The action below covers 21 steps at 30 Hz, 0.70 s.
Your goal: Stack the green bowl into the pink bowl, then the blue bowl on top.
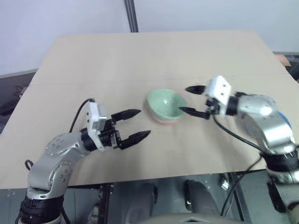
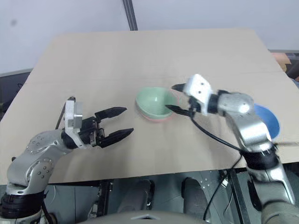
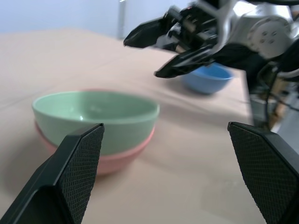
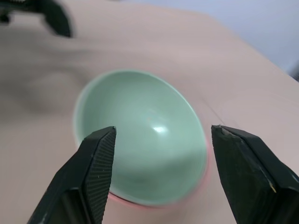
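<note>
Blue bowl (image 2: 267, 119) is waiting at the frame's right edge, nearest my right gripper (image 2: 176, 97); both it and the left gripper (image 2: 117, 122) are gaping empty.

Both grippers' fingers (image 1: 131, 113) apart, empty

Looked like a lab or test room: bare tan table (image 1: 140, 56) against plain pale walls (image 1: 56, 18), loose cables (image 1: 236, 184) underneath, nothing domestic around.

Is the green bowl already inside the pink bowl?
Yes. The green bowl sits nested in the pink bowl; only the pink rim shows beneath it.
</note>
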Available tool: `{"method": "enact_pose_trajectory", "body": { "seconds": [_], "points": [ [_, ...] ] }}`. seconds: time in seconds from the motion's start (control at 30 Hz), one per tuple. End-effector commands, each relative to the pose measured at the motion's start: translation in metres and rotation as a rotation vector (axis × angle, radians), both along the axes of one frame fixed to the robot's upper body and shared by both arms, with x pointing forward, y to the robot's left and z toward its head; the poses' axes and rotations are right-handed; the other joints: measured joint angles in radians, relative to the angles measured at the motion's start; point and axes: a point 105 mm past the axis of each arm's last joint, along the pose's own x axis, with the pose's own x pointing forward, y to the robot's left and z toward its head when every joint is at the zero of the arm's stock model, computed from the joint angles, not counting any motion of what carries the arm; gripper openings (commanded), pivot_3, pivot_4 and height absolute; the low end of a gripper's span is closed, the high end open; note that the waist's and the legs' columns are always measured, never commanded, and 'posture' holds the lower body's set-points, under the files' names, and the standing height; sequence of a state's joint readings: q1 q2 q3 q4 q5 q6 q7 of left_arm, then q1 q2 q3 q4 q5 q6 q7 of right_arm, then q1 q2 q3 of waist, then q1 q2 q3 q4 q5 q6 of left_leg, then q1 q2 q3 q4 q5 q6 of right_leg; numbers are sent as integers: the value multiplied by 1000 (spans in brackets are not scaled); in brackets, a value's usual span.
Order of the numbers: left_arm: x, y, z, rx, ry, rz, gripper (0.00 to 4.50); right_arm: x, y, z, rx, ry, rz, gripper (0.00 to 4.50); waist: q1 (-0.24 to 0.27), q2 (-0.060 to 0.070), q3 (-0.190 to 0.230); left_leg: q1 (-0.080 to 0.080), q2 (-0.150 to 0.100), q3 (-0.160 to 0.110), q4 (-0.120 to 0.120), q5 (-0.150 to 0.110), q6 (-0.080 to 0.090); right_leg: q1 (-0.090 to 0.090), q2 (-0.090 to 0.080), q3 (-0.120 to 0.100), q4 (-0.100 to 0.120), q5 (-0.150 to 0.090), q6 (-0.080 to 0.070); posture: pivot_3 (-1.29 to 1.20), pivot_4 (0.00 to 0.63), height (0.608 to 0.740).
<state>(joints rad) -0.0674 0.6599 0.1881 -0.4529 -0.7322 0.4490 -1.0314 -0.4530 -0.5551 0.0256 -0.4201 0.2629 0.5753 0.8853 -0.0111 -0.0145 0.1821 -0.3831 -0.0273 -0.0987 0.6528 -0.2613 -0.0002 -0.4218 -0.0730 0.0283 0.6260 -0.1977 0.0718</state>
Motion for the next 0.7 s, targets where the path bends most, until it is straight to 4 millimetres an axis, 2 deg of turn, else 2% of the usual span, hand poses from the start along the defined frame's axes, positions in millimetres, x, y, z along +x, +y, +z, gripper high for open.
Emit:
{"method": "enact_pose_trajectory", "body": {
  "seconds": [0.03,0.13,0.3,0.43,0.57,0.7],
  "points": [
    [-3,-12,11,34,-72,-140,4500,-5,-44,11,78,-38,-320,3399,0,0,0,1,0,0,0,0,0,0,0,0,0,0,0,0,150,740],
    [5,-19,17,35,-95,-196,4500,-8,-80,-7,46,-21,-555,3399,0,0,0,3,0,0,0,0,0,2,1,0,0,0,0,0,150,740],
    [16,-24,15,55,-104,-248,4500,-17,-117,-24,48,8,-862,3399,-14,1,-1,5,2,4,1,0,0,3,2,2,1,0,0,0,150,740],
    [20,-25,16,50,-105,-251,4500,-20,-134,-37,54,60,-1006,3399,-19,1,-1,5,2,3,1,0,0,3,3,2,1,0,0,0,150,740],
    [21,-25,18,47,-106,-245,4500,-19,-140,-56,83,155,-1052,3399,-18,1,-1,4,2,3,1,0,0,3,2,2,1,0,0,0,150,740],
    [20,-25,20,42,-108,-228,4500,-15,-140,-62,91,187,-1042,1625,-19,1,-1,4,2,3,1,0,0,3,2,2,1,0,0,0,150,740]
  ]
}}
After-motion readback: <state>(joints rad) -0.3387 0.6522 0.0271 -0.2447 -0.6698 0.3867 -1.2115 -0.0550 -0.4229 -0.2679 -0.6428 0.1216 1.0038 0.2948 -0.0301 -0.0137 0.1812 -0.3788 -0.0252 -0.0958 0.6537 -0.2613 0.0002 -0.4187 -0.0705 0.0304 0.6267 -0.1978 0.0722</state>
